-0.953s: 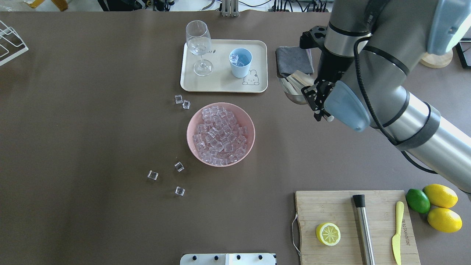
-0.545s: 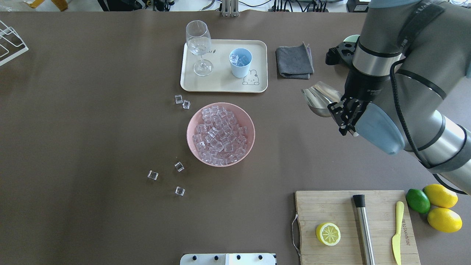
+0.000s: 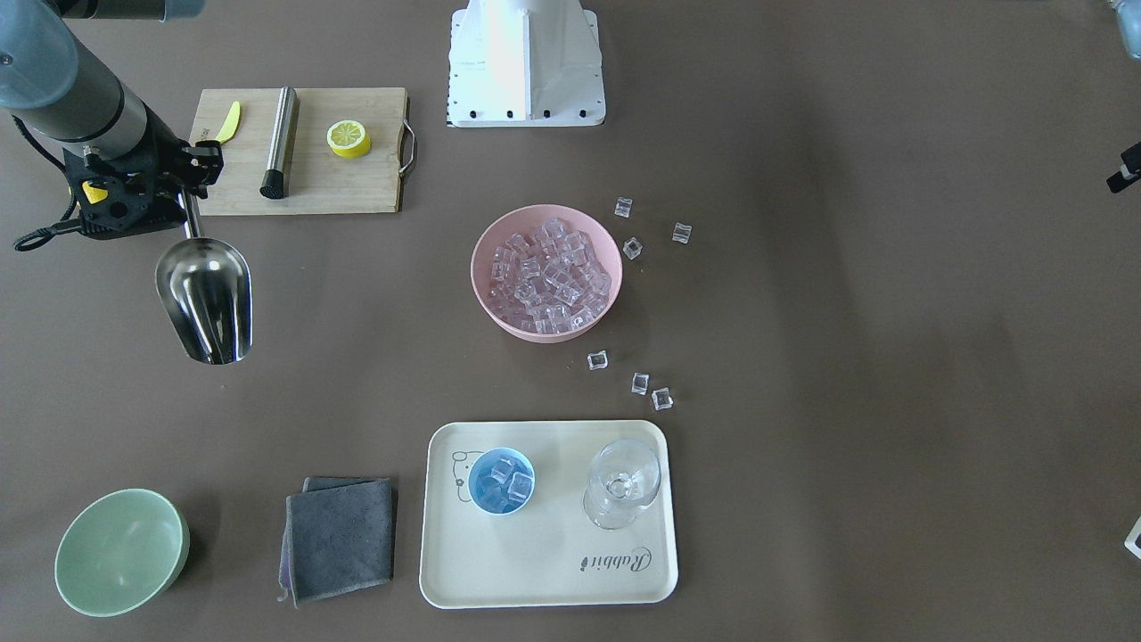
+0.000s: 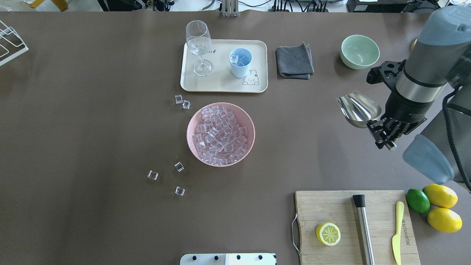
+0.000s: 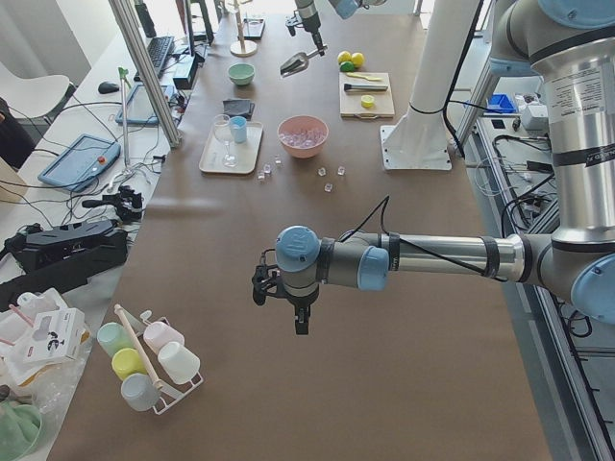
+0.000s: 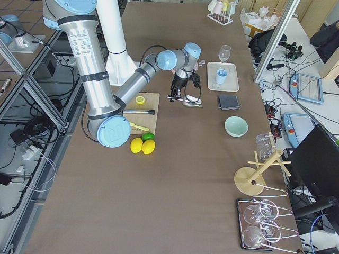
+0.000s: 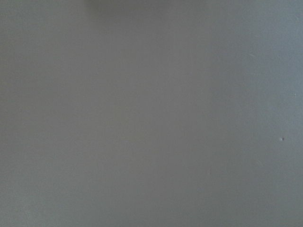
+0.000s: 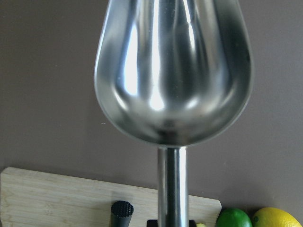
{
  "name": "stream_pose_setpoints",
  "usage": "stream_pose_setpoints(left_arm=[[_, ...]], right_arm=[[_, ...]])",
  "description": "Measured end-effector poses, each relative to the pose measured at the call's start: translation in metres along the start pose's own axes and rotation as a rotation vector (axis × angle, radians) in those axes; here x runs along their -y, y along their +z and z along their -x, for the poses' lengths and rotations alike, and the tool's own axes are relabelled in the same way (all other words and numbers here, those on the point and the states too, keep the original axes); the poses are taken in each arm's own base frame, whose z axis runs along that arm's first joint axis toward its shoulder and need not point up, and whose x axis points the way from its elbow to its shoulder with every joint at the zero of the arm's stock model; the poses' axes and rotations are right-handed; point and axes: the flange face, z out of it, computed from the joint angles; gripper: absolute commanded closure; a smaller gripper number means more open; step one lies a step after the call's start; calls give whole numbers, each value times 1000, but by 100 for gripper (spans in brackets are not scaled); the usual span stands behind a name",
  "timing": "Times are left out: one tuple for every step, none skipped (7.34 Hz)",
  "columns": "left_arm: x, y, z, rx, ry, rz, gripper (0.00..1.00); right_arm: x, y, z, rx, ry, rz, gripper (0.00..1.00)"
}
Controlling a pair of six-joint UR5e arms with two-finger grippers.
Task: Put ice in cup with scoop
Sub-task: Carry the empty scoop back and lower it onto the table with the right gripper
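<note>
Noted right end effector (image 4: 384, 134) pinching the thin handle of the scoop (image 4: 358, 108), held clear above the table (image 4: 92, 147) at the robot's right side, between green bowl (image 4: 360, 51) and cutting board (image 4: 331, 209). Checked right wrist view: trough shows only bare shiny steel inside. Found the scoop well apart from the cup (image 4: 240, 62). Logged the cup upright on the cream tray (image 4: 220, 82), beside a stemmed glass (image 4: 199, 46), with a few cubes of ice (image 4: 237, 59) inside it. Logged the main heap of cubes in the pink bowl (image 4: 191, 143) at mid-table, just near of the tray. Counted loose cubes (image 4: 179, 166) scattered on the table on the bowl's left side. Cannot tell whether left end effector (image 5: 300, 317) is spread or pressed together; seen only from the table's end, hanging over bare table far from the tray.
</note>
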Motion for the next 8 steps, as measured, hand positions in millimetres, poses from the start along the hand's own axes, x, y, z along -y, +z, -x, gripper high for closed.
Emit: stream_pose_setpoints(left_arm=[[0, 0, 0, 0, 0, 0, 2], [0, 0, 0, 0, 0, 1, 2], [0, 1, 0, 0, 1, 1, 2], [0, 1, 0, 0, 1, 2, 2], [0, 1, 0, 0, 1, 2, 2], [0, 1, 0, 0, 1, 2, 2], [0, 1, -1, 0, 2, 3, 2], [0, 1, -1, 0, 2, 3, 2]], right_arm=[[-5, 12, -16, 0, 30, -24, 100], [-10, 22, -29, 6, 59, -44, 100], [-16, 33, -43, 18, 89, -70, 100], [-22, 42, -53, 35, 119, -100, 100], [-27, 49, -61, 54, 147, -128, 100], [-29, 53, -62, 73, 177, -159, 100], [-30, 59, -54, 90, 201, -187, 100], [-31, 67, -40, 109, 217, -213, 100]])
